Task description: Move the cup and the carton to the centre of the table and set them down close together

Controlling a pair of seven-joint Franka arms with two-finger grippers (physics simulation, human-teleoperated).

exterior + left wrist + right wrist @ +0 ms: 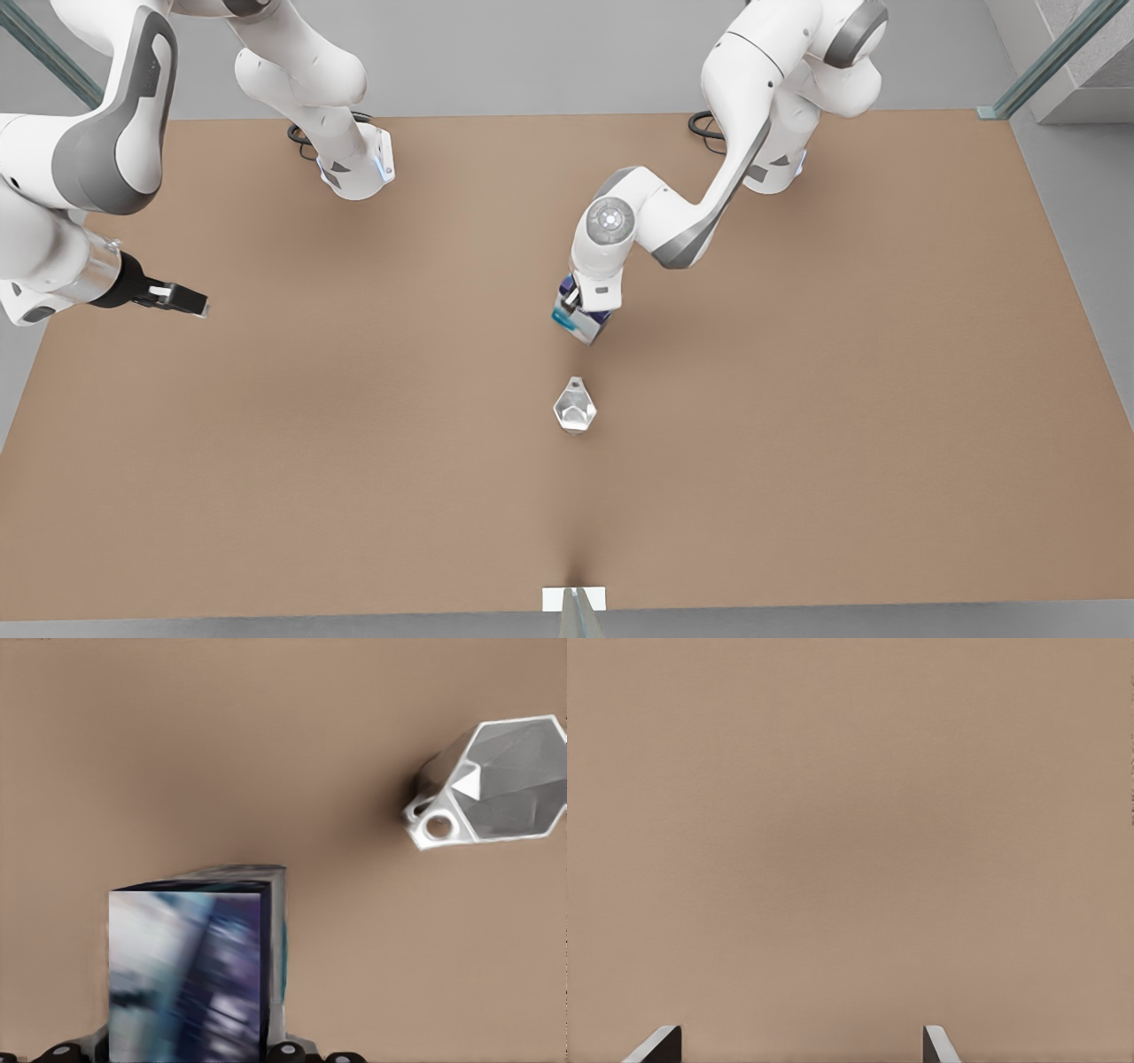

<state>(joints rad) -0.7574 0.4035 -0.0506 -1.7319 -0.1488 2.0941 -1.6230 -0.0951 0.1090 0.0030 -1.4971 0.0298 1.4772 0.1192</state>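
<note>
The left gripper [580,312] is at mid-table, on the arm reaching in from the front view's right, and it has the carton [582,321] pinched between its fingers. The left wrist view looks down the carton's [188,970] blue-purple face, with the box rising from the gripper toward the table [221,753]. I can't tell whether its lower edge touches the table or hangs just clear.

Here's what matters: the cup [575,406] stands on its own nearer the camera, almost straight in line with the carton, near it but with bare table [797,399] between them. In the left wrist view the cup [496,784] sits apart from the carton, faceted opening showing, with a small ring-like handle on the side facing the carton.

The right gripper [182,299] waits far out at the front view's left edge, fingers spread wide with nothing between them; its own view shows two fingertips [656,1047] over brown tabletop. So the left arm is much the nearer to the cup.

My read: the cup already sits about mid-table, and that one gap is already small. The carton is already close to the cup and only needs to be let go where it is, without knocking the cup over.
</note>
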